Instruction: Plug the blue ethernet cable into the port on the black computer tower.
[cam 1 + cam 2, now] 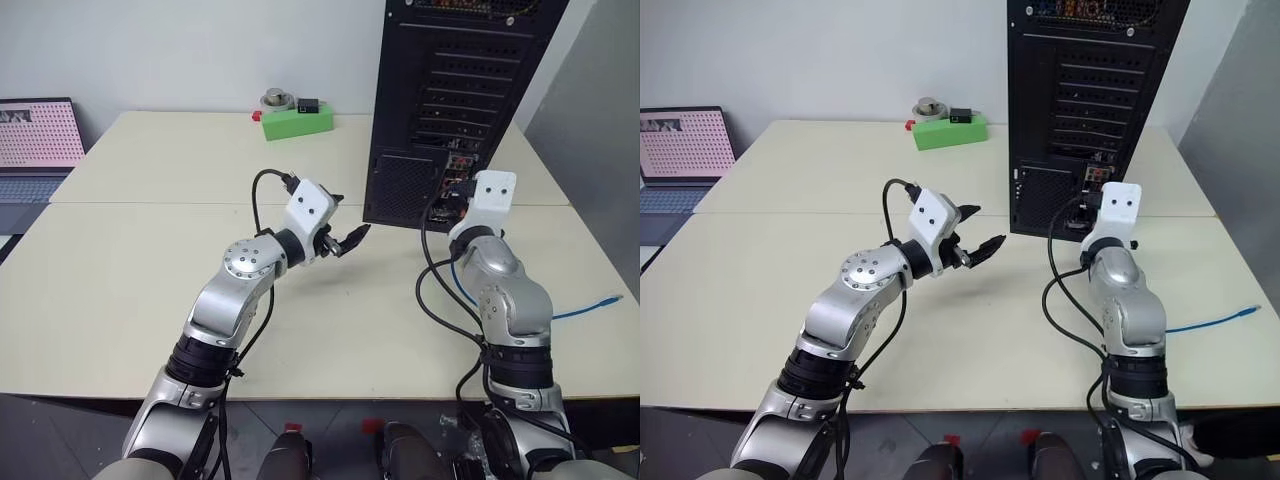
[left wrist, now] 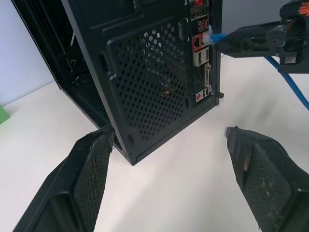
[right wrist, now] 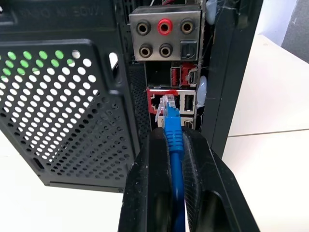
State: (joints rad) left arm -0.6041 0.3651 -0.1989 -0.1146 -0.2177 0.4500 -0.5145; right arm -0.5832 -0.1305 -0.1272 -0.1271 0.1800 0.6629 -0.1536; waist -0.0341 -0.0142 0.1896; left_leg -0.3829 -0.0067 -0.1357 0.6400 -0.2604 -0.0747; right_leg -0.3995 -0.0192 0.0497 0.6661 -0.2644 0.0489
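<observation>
The right tool (image 3: 175, 159) grips the blue cable (image 3: 174, 140), plug at the computer tower's (image 1: 450, 90) red-framed port; the left tool (image 2: 174, 179) hangs open above the tabletop (image 1: 130, 270).

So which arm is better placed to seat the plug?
Right. Its pincer grips the blue ethernet cable, plug tip at the tower's port; the left pincer hangs open, empty, off to the side.

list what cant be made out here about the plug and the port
- Right wrist view: whether the clear plug of the blue ethernet cable is seated in the red-framed port or just short of it; the plug itself hides the opening.
- Eye views: the port on the black computer tower, behind the right pincer.
</observation>
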